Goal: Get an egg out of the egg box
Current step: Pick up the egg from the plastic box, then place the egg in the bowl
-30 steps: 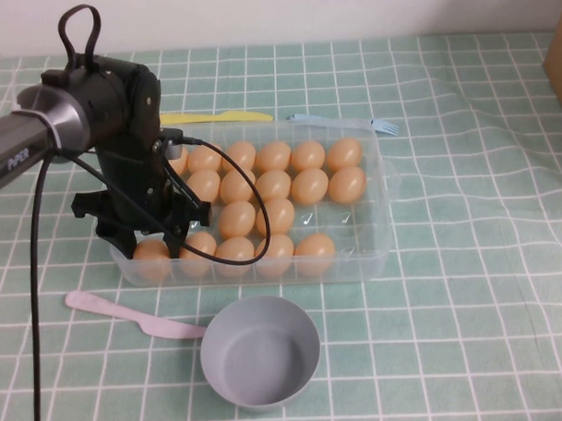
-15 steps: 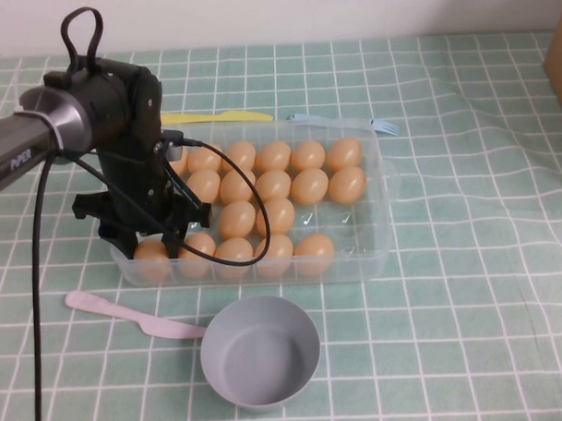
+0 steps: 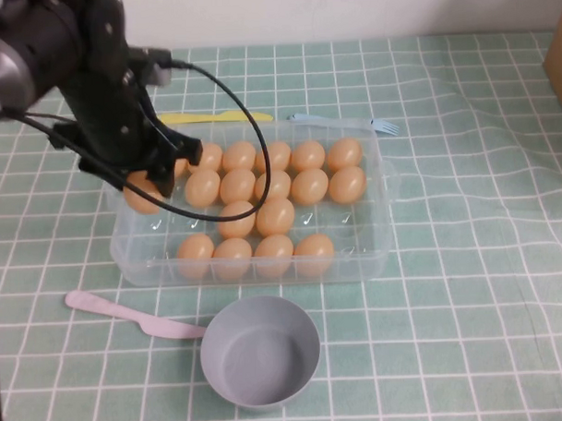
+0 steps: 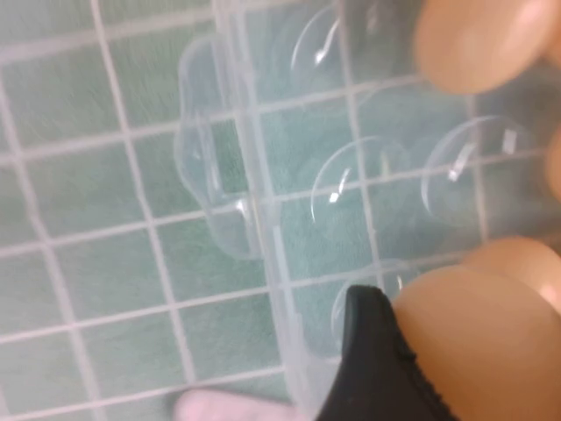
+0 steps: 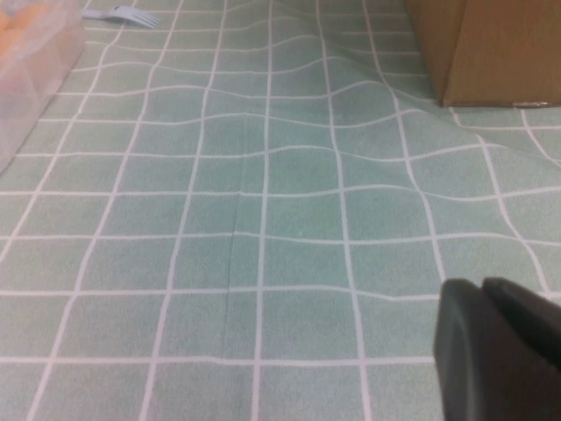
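Pale orange-tan eggs point(image 3: 276, 215) fill a clear plastic egg box point(image 3: 379, 249) on a green cloth point(image 3: 467, 259) checked with white lines. The bowl point(image 3: 260, 353) is grey-blue, the knife point(image 3: 128, 314) pink, the arm point(image 3: 82, 70) black.

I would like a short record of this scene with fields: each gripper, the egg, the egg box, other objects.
left gripper: above the box's left end, shut on the egg
right gripper: low over bare cloth, away from the box
egg: lifted clear of its hollow
egg box: on the checked cloth, many eggs remaining
others: grey bowl, pink knife
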Available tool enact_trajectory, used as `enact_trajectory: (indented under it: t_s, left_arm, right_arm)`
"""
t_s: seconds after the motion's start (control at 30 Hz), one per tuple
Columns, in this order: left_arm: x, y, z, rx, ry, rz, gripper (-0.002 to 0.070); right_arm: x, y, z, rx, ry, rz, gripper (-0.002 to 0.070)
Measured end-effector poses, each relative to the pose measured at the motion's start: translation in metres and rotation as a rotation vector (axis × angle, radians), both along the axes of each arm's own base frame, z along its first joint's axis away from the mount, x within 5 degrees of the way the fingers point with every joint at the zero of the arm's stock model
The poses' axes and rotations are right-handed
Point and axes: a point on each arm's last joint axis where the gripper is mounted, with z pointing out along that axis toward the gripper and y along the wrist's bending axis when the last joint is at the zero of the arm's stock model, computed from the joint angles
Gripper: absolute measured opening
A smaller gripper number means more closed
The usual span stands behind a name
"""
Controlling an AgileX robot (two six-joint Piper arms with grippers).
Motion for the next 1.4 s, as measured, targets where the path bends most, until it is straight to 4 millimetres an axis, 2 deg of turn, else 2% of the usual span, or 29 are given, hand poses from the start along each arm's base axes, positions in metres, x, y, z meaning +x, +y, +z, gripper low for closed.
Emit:
enact_trajectory:
  t_s: [0.2,0.33,0.43,0.53,0.6,0.87,0.97,1.1,1.4]
  left_arm:
    - [-0.027,-0.005,0.046,0.006,-0.08,-0.191,0.0364]
    - [-0.05,-0.026,0.068,0.0,-0.128,-0.36,0.0364]
    - [-0.07,-0.049,0.073,-0.005,-0.138,-0.486,0.0364]
    - [-0.09,-0.065,0.064,-0.004,-0.098,-0.564,0.0364]
    - [-0.102,-0.073,0.049,0.008,-0.045,-0.605,0.0364]
    - [-0.138,-0.083,-0.007,0.055,0.162,-0.683,0.0364]
    - [-0.142,-0.082,-0.019,0.06,0.181,-0.686,0.0364]
    - [-0.141,-0.082,-0.025,0.05,0.153,-0.686,0.0364]
    - [-0.131,-0.091,-0.054,0.067,0.197,-0.684,0.0363]
  right_arm:
    - [0.0,0.0,0.0,0.0,0.0,0.0,-0.0018]
    - [0.0,0.0,0.0,0.0,0.0,0.0,-0.0018]
    - [0.0,0.0,0.0,0.0,0.0,0.0,-0.0018]
    - [0.0,0.0,0.0,0.0,0.0,0.0,-0.0018]
    - [0.0,0.0,0.0,0.0,0.0,0.0,-0.0018]
    - [0.0,0.0,0.0,0.0,0.0,0.0,-0.0018]
    - [0.0,0.0,0.0,0.0,0.0,0.0,-0.0018]
    - [0.0,0.0,0.0,0.0,0.0,0.0,-0.0018]
    - [0.0,0.0,0.0,0.0,0.0,0.0,-0.0018]
